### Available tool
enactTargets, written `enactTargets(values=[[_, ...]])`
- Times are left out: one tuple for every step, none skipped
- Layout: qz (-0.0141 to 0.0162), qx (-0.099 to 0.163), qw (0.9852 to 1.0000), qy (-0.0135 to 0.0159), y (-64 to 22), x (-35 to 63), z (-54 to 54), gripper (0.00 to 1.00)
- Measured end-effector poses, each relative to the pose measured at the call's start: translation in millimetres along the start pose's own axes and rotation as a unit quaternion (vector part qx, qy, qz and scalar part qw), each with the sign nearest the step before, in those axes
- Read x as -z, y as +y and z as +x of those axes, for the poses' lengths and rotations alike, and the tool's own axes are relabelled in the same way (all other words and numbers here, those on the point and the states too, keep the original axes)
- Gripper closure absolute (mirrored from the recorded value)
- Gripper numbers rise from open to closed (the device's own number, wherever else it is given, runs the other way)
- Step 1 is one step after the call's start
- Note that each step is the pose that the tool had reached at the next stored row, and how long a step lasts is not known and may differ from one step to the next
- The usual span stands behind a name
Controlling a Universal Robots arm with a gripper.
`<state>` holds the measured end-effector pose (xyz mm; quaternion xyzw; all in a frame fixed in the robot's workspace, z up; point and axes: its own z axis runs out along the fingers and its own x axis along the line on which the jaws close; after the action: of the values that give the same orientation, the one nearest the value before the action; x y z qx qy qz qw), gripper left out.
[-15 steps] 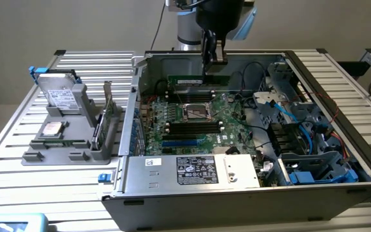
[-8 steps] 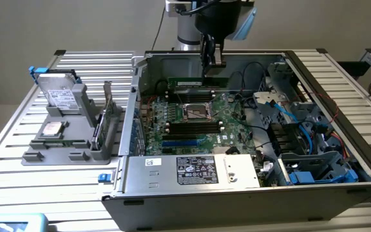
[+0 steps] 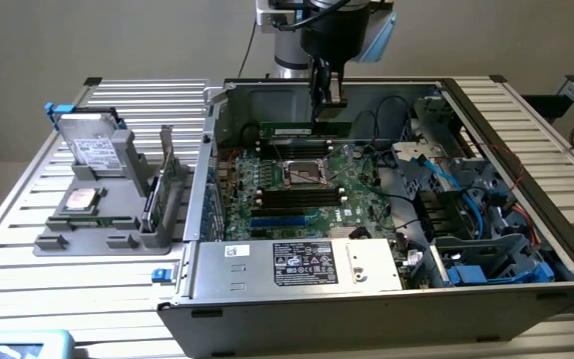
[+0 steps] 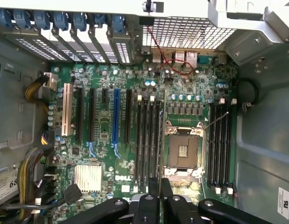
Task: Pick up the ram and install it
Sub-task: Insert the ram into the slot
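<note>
Closest to the wrist camera, the gripper [image 4: 160,187] is seen shut on the ram [image 4: 161,140], which is viewed edge-on as a thin pale line running away from the fingertips over the motherboard [image 4: 107,140]. In the exterior view the gripper [image 3: 327,101] is lowered inside the open computer case [image 3: 367,314], and the ram [image 3: 302,131] is seen as a long green stick directly beneath the fingertips, held lengthwise along the board.

The pick-up is judged to be done, since the stick is clamped between the fingers and is carried inside the case, well apart from the grey parts holder [image 3: 98,224] on the exterior view's left. An expansion card [image 3: 162,187], a hard drive [image 3: 93,146] and a processor chip [image 3: 81,198] are left standing or lying on that holder.

The installing is judged to be unfinished. The ram is held just beside the processor socket [image 4: 183,150], over the edge of the bank of black memory slots [image 4: 148,140] next to it. Its lower edge is not touching a slot but is still held above one. No sign is given that the stick is pressed home, and it is not released by the gripper.
</note>
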<state>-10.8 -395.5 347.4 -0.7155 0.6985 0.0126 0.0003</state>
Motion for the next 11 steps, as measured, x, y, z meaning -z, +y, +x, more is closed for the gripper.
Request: enactTargets(values=[[0.0002, 0.000, 1.0000, 0.0019, 0.0, -1.1, -0.5, 0.86], [0.0004, 0.000, 1.0000, 0.0042, -0.1, -1.9, -0.9, 0.86], [0.0006, 0.000, 1.0000, 0.0068, -0.1, -2.7, -1.1, 0.86], [0.0011, 0.000, 1.0000, 0.0094, -0.1, -3.4, -1.3, 0.86], [0.0015, 0.000, 0.9999, 0.0119, -0.1, -4.2, -1.6, 0.86], [0.0018, 0.000, 0.9999, 0.0137, -0.2, -5.2, -2.1, 0.86], [0.0019, 0.000, 0.9999, 0.0145, -0.2, -6.6, -2.8, 0.86], [0.0020, 0.000, 0.9999, 0.0146, -0.3, -8.5, -3.0, 0.86], [0.0020, 0.001, 0.9999, 0.0147, -0.3, -10.2, -3.0, 0.86], [0.0021, 0.001, 0.9999, 0.0148, -0.3, -12.1, -3.0, 0.86], [0.0023, 0.000, 0.9999, 0.0149, -0.3, -13.8, -3.0, 0.86]])
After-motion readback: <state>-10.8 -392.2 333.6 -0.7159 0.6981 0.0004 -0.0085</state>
